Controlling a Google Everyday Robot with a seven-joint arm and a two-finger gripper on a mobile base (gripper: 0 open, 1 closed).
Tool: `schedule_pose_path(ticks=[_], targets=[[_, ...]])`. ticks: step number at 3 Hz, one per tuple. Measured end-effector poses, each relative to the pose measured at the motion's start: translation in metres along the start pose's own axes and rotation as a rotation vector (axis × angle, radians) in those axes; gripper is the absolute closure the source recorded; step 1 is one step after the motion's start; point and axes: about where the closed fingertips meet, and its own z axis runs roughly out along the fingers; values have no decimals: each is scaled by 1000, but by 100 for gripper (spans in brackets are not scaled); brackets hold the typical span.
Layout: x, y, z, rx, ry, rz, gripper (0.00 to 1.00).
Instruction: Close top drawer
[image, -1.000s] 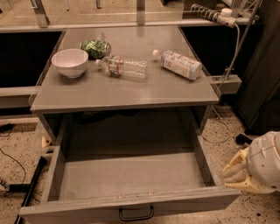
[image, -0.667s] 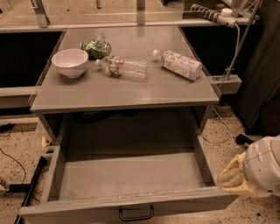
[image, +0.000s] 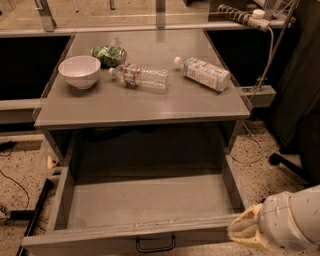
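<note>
The top drawer (image: 150, 205) is a wide grey metal drawer pulled far out from under the tabletop, and its inside is bare. Its front panel runs along the bottom edge, with a small dark loop handle (image: 155, 245) at centre. My gripper (image: 246, 231) is at the bottom right, a cream-coloured tip on a white wrist. It sits at the right end of the drawer's front panel, at about rim height.
On the grey tabletop (image: 145, 107) stands a white bowl (image: 79, 71), with a green can, a clear plastic bottle (image: 140, 76) and a white labelled bottle (image: 204, 73) lying on their sides. A dark chair base (image: 292, 165) stands at the right.
My gripper has moved left and down, from beside the drawer's right wall to the right end of its front panel. The drawer has not moved.
</note>
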Motion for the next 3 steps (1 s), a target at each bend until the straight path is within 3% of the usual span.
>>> schedule_pose_path(ticks=[1,3], targets=[[2,3,23,10,-60,15,100],[11,8,72,5,-76,25,100]])
